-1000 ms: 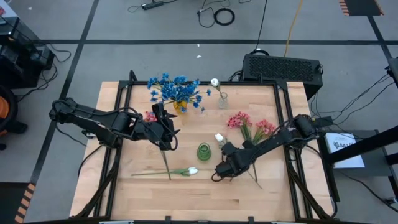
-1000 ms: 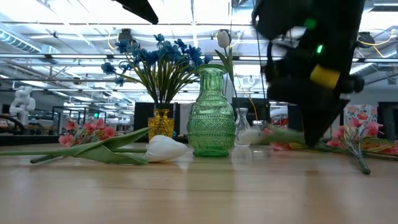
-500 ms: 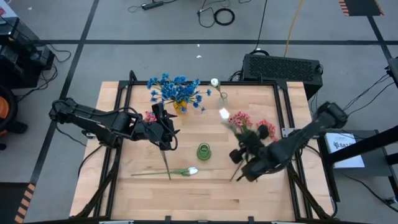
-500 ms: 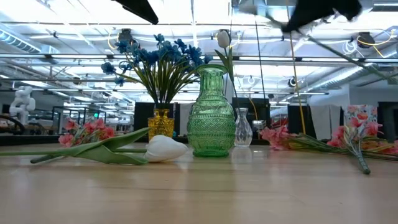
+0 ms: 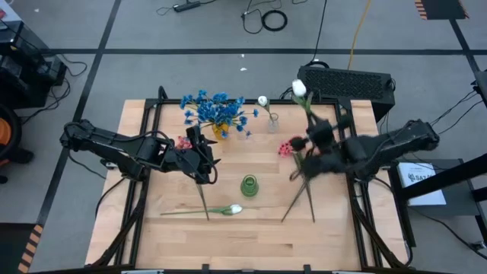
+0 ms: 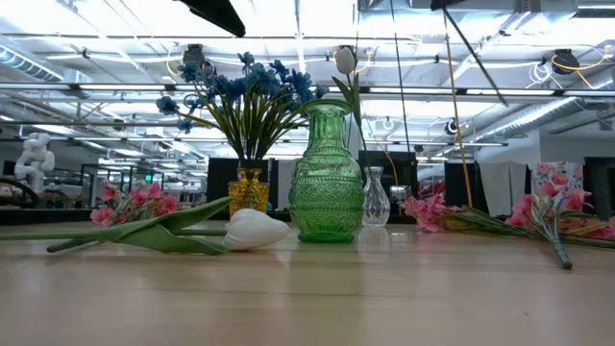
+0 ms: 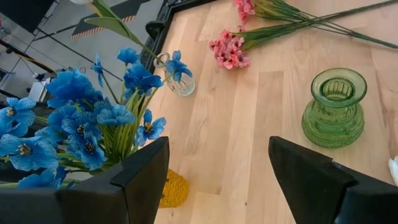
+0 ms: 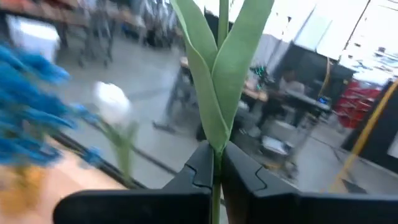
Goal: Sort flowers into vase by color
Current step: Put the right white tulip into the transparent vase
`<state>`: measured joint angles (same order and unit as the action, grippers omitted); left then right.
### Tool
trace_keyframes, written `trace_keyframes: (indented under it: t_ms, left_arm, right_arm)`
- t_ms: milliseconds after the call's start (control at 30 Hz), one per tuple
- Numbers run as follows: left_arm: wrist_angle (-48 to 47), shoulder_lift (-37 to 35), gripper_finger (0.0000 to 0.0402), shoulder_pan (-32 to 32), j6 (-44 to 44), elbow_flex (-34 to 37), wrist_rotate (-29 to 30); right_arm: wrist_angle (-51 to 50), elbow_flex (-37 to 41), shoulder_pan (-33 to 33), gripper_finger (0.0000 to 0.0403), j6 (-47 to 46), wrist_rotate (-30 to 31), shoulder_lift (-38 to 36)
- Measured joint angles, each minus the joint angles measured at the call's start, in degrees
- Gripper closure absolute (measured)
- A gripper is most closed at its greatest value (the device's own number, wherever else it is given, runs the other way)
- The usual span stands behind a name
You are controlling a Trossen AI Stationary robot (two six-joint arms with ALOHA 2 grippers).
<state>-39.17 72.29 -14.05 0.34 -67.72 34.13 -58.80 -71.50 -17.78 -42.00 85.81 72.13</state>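
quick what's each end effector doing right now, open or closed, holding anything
Left end effector: open, holding nothing, near the blue flowers.
Right end effector: closed on a white tulip stem, lifted above the table.

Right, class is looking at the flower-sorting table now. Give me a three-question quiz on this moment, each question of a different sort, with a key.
1. True or false: the green vase is empty.
2. Which vase holds the blue flowers? A) green vase B) yellow vase C) clear vase
3. What is the right gripper shut on?

Key
1. True: seen from above, nothing stands in it.
2. B.
3. The stem of a white tulip, lifted clear of the table. Another white tulip lies flat in front of the green vase, and the left gripper is open, holding nothing.
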Motion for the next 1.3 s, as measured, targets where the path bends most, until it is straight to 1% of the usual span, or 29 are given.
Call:
trace_keyframes:
  t_ms: [67,100,200,267,333,433,500,567,633,733,833,967,1067,1167,1300]
  left_arm:
    - [0.44,0.00,0.0121,0.00,0.02,0.00,0.00]
    - [0.89,0.00,0.0121,0.00,0.10,0.00,0.00]
    - [2.36,0.00,0.0121,0.07,1.36,0.00,0.00]
    - [3.35,0.00,0.0121,0.07,2.04,0.00,0.00]
    - [4.31,0.00,0.0121,0.07,3.11,0.00,0.01]
    - [5.01,0.00,0.0121,0.07,4.21,-0.02,0.00]
    - [5.39,0.00,0.0121,0.09,4.85,0.00,0.02]
    - [5.72,0.00,0.0121,0.09,5.36,0.00,0.02]
    - [5.81,0.00,0.0121,0.09,6.13,-0.02,0.02]
    - [5.79,0.00,0.0121,0.09,6.16,-0.01,0.02]
    - [5.72,0.00,0.0121,0.09,6.16,0.00,0.02]
    - [5.72,0.00,0.0121,0.09,6.07,0.00,0.02]
    - [5.70,0.00,0.0121,0.05,5.75,0.00,0.02]
    - [5.70,0.00,0.0121,0.05,4.49,0.00,-0.02]
    - [5.70,0.00,0.0121,0.05,3.13,0.00,-0.08]
  right_arm:
    - [4.41,-0.64,4.01,0.0398,9.04,-4.42,-2.12]
    - [7.18,-0.66,6.21,0.0398,13.97,-7.81,-3.21]
    - [17.19,-0.40,13.81,0.0398,27.13,-23.00,-5.36]
    - [22.88,-0.16,17.92,0.0398,34.28,-32.46,-5.91]
    - [29.28,-0.16,21.30,0.0398,39.81,-38.14,-5.98]
    - [38.57,-0.15,26.18,0.0398,46.14,-43.74,-5.90]
    - [47.58,0.57,30.19,0.0398,48.48,-48.85,-5.78]
    - [57.51,2.64,34.75,0.0398,48.17,-54.61,-5.78]
    - [64.64,5.18,38.93,0.0398,45.63,-59.47,-5.76]
    - [72.08,10.63,43.60,0.0399,40.83,-65.31,-5.76]
    - [80.97,18.58,45.98,0.0399,36.07,-68.36,-5.64]
    - [96.14,29.51,46.76,0.0399,32.16,-68.20,-5.62]
    - [104.22,35.57,46.71,0.0399,30.57,-68.21,-5.65]
    - [109.11,39.15,46.70,0.0399,30.36,-67.74,-5.65]
    - [111.37,40.24,46.71,0.0399,29.30,-67.55,-5.40]
